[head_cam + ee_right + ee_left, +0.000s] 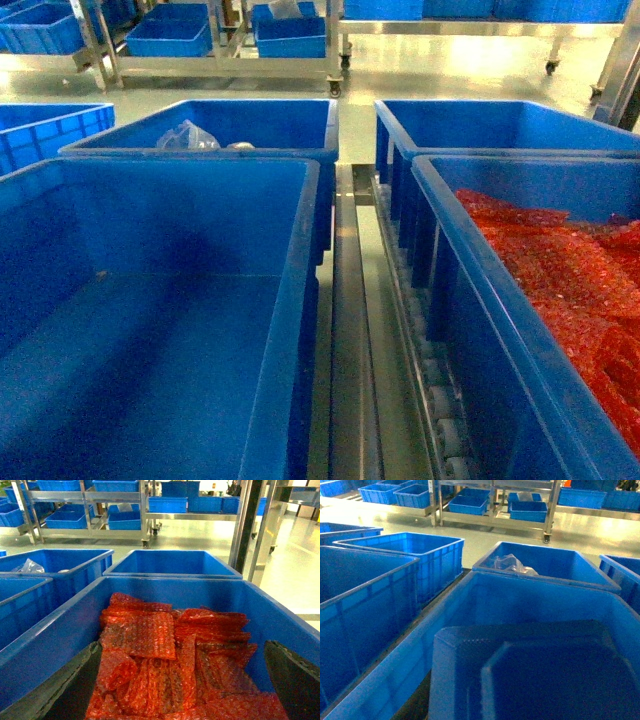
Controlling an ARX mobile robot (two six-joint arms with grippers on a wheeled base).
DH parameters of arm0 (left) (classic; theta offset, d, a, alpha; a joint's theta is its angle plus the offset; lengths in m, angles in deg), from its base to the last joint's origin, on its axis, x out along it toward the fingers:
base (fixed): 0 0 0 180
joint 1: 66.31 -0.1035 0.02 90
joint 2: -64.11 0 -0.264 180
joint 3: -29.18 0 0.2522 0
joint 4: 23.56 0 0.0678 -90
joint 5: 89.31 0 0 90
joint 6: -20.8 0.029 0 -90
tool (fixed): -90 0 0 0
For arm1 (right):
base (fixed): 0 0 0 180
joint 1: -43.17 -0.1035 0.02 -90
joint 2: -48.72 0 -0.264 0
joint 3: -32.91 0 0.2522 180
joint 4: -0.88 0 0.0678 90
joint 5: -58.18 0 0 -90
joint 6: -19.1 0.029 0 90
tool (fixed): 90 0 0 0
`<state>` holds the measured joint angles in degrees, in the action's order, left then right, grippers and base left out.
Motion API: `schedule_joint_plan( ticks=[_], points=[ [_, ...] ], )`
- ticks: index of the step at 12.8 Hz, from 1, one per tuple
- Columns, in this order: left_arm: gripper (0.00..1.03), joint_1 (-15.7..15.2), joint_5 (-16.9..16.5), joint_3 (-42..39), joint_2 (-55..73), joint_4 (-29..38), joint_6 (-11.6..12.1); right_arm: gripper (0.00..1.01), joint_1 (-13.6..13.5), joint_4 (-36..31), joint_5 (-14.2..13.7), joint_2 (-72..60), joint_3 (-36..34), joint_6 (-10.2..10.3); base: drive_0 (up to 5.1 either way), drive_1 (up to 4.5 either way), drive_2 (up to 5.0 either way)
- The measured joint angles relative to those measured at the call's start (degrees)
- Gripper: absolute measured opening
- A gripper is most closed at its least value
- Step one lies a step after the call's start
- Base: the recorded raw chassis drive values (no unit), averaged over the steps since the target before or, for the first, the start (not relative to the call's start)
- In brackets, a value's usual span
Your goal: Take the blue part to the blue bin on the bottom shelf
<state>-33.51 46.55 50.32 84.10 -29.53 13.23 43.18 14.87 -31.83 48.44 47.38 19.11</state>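
Note:
The blue part (545, 675), a dark blue block with bevelled corners, fills the bottom of the left wrist view, close under the camera. It hangs over the near wall of a large, empty blue bin (485, 605). My left gripper's fingers are mostly hidden behind the part, which sits where they close. In the head view the same blue bin (290, 300) is at near left; neither gripper shows there. My right gripper (180, 680) is open, its dark fingers (65, 690) wide apart above red bubble wrap (170, 665). Steel rails and white rollers (440, 400) of the shelf run between the bins.
A bin behind holds a clear plastic bag (188, 135). The right bin (470, 330) is filled with red bubble wrap, and another bin (500, 125) stands behind it. More blue crates stand at left (365, 600), and steel racks with crates (230, 45) stand across the floor.

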Motion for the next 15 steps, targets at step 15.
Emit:
schedule_joint_plan(
  ticks=[15],
  points=[
    [0.43,0.0,0.0,0.0,0.0,0.0,0.0,0.98,0.0,0.1,0.0,0.0,0.0,0.0,0.0,0.0,0.0]
  ],
)
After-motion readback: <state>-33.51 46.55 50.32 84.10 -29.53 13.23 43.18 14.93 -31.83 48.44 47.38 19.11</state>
